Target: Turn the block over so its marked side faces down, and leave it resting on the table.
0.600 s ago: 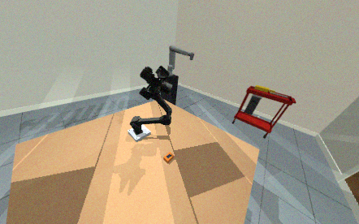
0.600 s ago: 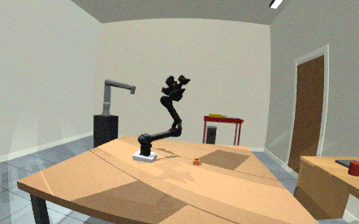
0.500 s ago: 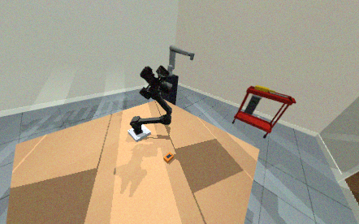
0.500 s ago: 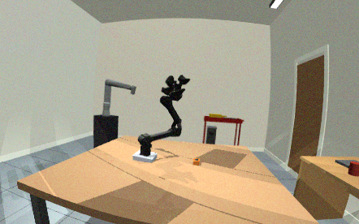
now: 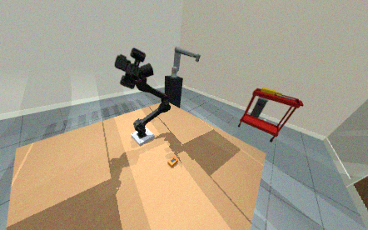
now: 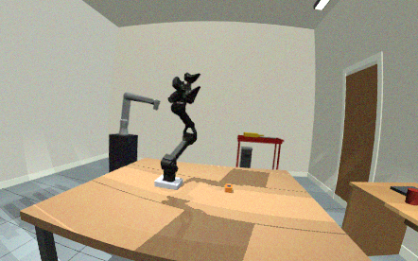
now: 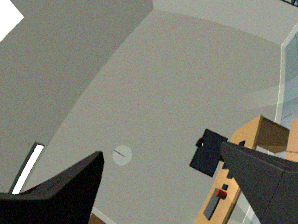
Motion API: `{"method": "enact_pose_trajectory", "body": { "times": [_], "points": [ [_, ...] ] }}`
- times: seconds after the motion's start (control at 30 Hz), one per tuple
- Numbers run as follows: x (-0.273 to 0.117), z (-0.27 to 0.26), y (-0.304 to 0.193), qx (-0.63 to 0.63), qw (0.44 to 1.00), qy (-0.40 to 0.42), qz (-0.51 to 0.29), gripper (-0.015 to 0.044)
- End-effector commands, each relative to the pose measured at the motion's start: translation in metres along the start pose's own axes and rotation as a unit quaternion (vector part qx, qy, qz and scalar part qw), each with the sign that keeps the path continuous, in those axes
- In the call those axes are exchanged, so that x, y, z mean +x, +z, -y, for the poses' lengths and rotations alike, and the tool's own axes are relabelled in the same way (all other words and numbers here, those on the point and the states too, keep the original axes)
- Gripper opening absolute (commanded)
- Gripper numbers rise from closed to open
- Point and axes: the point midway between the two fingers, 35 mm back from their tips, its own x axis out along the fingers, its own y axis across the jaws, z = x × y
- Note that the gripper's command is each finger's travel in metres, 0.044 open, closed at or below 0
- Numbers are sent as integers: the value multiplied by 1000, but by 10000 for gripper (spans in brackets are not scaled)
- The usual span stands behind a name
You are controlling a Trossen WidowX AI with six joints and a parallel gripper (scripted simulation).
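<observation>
Item one, your arm (image 6: 182, 142): bolted by its white base plate (image 5: 142, 137) to the far part of the desk (image 6: 119, 208), reared up high with the wrist pointing towards the ceiling.

Item two, your tool (image 6: 191, 84): raised well above the desk, fingers spread wide, nothing held between them. In the wrist view you see both dark fingers framing wall, ceiling and part of a side desk.

Item three, the block (image 5: 172, 162): small, orange, resting flat on the desk, near the base plate but apart from it. In the top view you can make out a darker patch on its upper face; the detail is too small to read further. In the exterior view it sits just beside a darker panel of the desk (image 6: 229, 189).

Item four, surroundings: a red cart (image 5: 271, 112) and a grey arm on a dark pedestal (image 5: 174, 89) stand on the floor beyond the desk.
</observation>
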Motion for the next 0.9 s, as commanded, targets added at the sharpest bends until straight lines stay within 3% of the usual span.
{"method": "enact_pose_trajectory", "body": {
  "times": [0.0, 0.2, 0.4, 0.6, 0.87],
  "points": [
    [12, 15, 28, 36, 999, 2, 4, 440],
    [43, 69, 53, 83, 996, -37, -9, 440],
    [78, 134, 45, 99, 988, -109, -41, 440],
    [105, 207, -3, 82, 968, -206, -114, 440],
    [111, 285, -109, 2, 907, -317, -276, 440]
  ]
}}
